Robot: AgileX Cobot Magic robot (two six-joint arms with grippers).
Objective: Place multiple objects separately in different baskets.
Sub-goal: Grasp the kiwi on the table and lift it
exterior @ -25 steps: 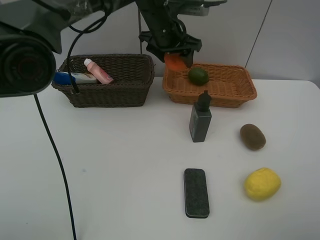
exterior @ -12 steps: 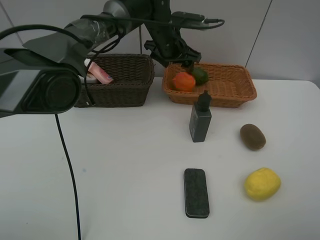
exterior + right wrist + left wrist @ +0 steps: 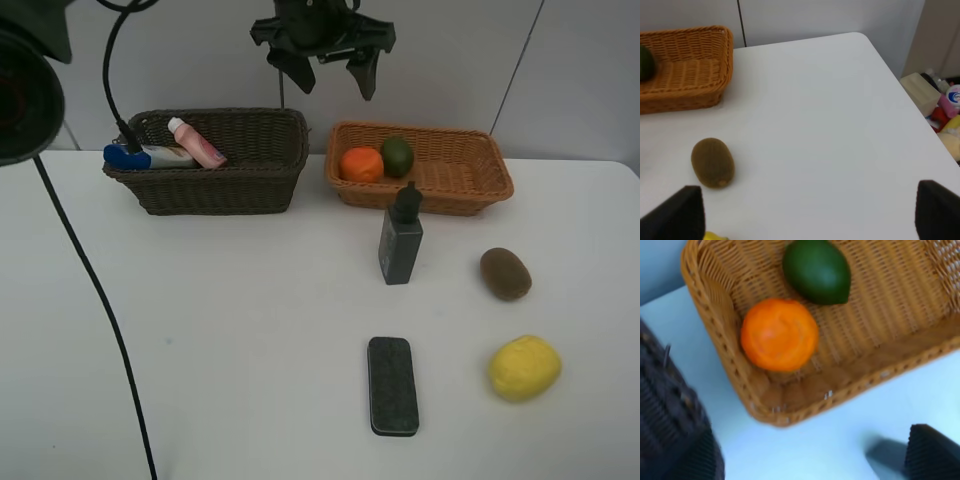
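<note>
The orange [image 3: 361, 164] and green avocado [image 3: 397, 156] lie in the light tan basket [image 3: 460, 190]. My left gripper [image 3: 325, 68] hangs open and empty, high above that basket's left end. The left wrist view looks down on the orange [image 3: 779, 334] and avocado [image 3: 816, 271]. The white blue-capped bottle [image 3: 150, 156] and pink bottle [image 3: 197, 142] lie in the dark brown basket [image 3: 215, 190]. The dark grey bottle [image 3: 401, 240] stands upright; the eraser [image 3: 392, 385], kiwi [image 3: 505, 273] and lemon [image 3: 523, 368] lie on the table. My right gripper [image 3: 810, 215] is open, high above the table.
The white table's right edge [image 3: 890, 75] runs well away from the kiwi and lemon; colourful clutter [image 3: 945, 110] lies below it. A black cable [image 3: 100, 300] hangs over the table's left part. The wall stands just behind both baskets.
My left gripper let go of the orange, which now rests in the light tan basket beside the avocado. The gripper then rose well above the basket, open.
</note>
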